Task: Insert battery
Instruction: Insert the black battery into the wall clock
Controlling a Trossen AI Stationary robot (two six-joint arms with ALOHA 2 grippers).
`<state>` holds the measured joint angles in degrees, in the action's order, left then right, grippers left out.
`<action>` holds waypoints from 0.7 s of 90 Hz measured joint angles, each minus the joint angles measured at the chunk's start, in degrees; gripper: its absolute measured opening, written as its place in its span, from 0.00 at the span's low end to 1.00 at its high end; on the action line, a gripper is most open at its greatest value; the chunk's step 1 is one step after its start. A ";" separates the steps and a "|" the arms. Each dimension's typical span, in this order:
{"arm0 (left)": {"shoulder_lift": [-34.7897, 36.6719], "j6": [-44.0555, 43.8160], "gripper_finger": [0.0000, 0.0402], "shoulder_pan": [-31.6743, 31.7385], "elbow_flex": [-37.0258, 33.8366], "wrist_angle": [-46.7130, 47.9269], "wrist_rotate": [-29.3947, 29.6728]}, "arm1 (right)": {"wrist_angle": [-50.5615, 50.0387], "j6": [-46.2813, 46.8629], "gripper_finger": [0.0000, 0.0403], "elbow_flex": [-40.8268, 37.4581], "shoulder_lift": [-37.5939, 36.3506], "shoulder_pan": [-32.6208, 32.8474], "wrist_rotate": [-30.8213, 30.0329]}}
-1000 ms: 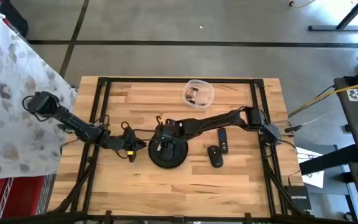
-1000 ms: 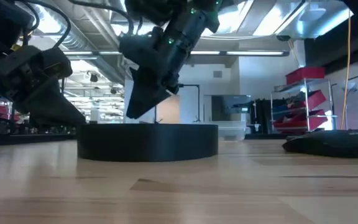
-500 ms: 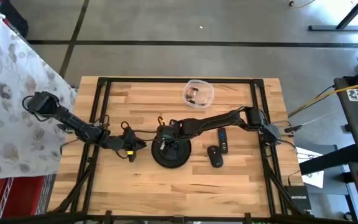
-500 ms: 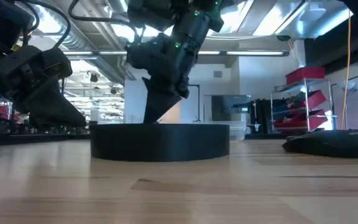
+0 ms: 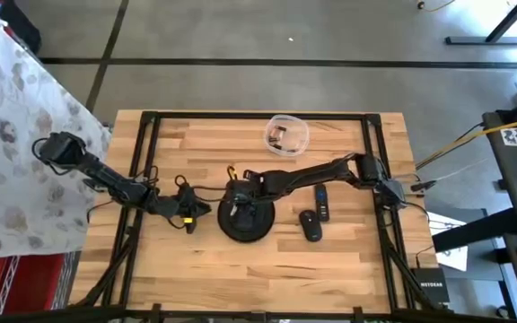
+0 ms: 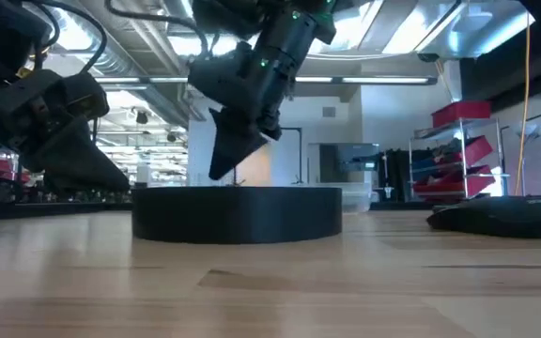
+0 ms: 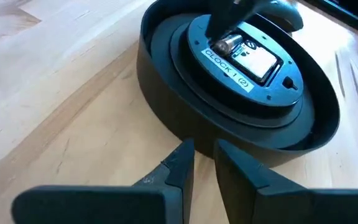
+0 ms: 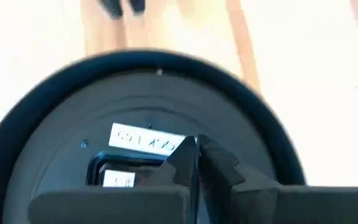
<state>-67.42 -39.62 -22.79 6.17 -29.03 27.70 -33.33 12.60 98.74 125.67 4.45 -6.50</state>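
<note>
The step in hand looks like the seating of the battery point(image 7: 227, 43) itself: the right tool point(image 6: 228, 161) hangs over the middle of the black clock point(image 5: 245, 220), which lies face-down on the bench point(image 5: 348, 260), and in the left wrist view a silvery cell shows at the tool's tip, at the edge of the compartment beside the white "CLOCK 1 (2)" label point(image 7: 241, 59). The right tool's fingers are drawn almost together, apparently pinching that cell, though whether it is already in its slot I cannot tell. The left tool point(image 7: 204, 163) waits just beside the clock's rim, low on the bench, its fingers nearly closed on nothing. Next, I judge, the cell must be pressed flat into the compartment and then released, with the clock kept from sliding. Against half a second ago the right tool has lifted a little and tilted (its tip then stood down at the clock's top edge), and the clock has slid slightly to the left in the low view
</note>
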 joint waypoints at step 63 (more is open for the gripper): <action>0.00 0.72 0.12 0.00 0.24 -1.01 0.19 | -3.82 2.21 0.00 0.16 0.89 0.09 1.98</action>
<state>-67.42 -38.89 -22.79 6.42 -30.05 27.90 -37.15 14.81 98.90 126.56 4.54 -4.52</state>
